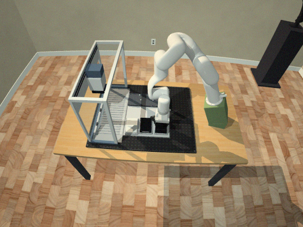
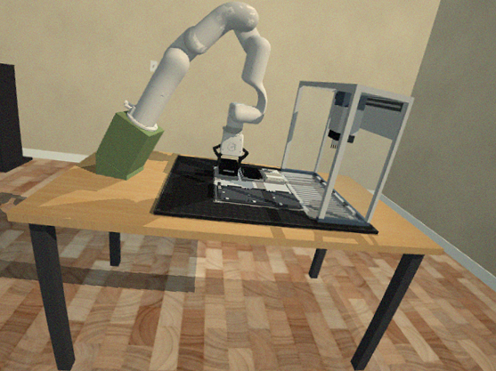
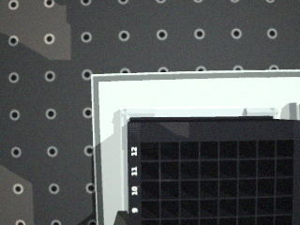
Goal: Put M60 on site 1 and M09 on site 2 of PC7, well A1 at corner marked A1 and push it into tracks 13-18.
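My gripper points down over nest S1 and is shut on M09. M09, the black deep-well block, sits inside the locators of its white nest; its numbers 12 to 9 show in the wrist view. M06 is the dark plate in S2. M60 is the pale plate in S3. PC7, a long dark carrier, lies on the apron with no plate visible on it. The ribbed loading rails lie beyond. The lamps cannot be made out.
A pale frame stands over the rails, its posts at the corners. An instrument head hangs inside it, above the rails. The arm's green base block stands at the opposite end of the table.
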{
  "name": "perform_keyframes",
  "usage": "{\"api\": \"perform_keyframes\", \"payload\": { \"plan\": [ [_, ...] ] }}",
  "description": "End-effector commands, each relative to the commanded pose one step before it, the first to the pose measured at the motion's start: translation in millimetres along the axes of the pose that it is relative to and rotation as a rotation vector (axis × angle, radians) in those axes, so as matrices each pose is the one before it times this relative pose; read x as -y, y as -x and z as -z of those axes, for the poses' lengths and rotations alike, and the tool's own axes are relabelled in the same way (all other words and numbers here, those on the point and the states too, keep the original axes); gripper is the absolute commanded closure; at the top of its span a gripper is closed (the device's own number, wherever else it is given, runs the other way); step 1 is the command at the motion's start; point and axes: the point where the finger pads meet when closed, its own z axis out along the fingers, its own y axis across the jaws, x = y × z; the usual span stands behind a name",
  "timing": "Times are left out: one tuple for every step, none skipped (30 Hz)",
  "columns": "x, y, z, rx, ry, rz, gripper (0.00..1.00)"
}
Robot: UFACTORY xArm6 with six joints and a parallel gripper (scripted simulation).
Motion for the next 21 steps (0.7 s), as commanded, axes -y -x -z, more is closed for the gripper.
{"api": "perform_keyframes", "payload": {
  "plan": [
    [-0.99,-0.42,2.76,-0.00107,0.00188,-0.00005,1.0],
    [0.0,0.0,0.66,0.0,0.0,0.0,1.0],
    [0.0,0.0,0.67,0.0,0.0,0.0,1.0],
    [0.0,0.0,0.0,0.0,0.0,0.0,1.0],
    [0.0,0.0,0.0,0.0,0.0,0.0,1.0],
    [-0.02,-0.01,0.68,0.0,-0.00001,0.0,1.0],
    [0.0,0.0,0.66,0.0,0.00001,0.0,1.0],
    [0.0,0.0,0.66,0.0,0.00001,0.0,1.0],
    [0.0,0.0,0.66,0.0,0.0,0.0,1.0],
    [0.0,0.0,0.66,0.0,0.0,0.0,1.0],
    [0.0,0.0,0.66,0.0,0.0,0.0,1.0],
    [0.0,0.0,0.67,0.0,0.0,0.0,1.0],
    [0.0,0.0,0.67,0.0,0.0,0.0,1.0],
    [0.0,0.0,0.67,0.0,0.0,0.0,1.0],
    [0.0,0.0,0.67,0.0,0.0,0.0,1.0],
    [0.0,0.0,0.67,0.0,0.0,0.0,1.0],
    [0.0,0.0,0.67,0.0,0.0,0.0,1.0],
    [0.0,0.0,0.67,0.0,0.0,0.0,1.0],
    [0.0,0.0,0.67,0.0,0.0,0.0,1.0],
    [0.0,0.0,0.67,0.0,0.0,0.0,1.0],
    [0.0,0.0,0.0,0.0,0.0,0.0,1.0]
  ]
}}
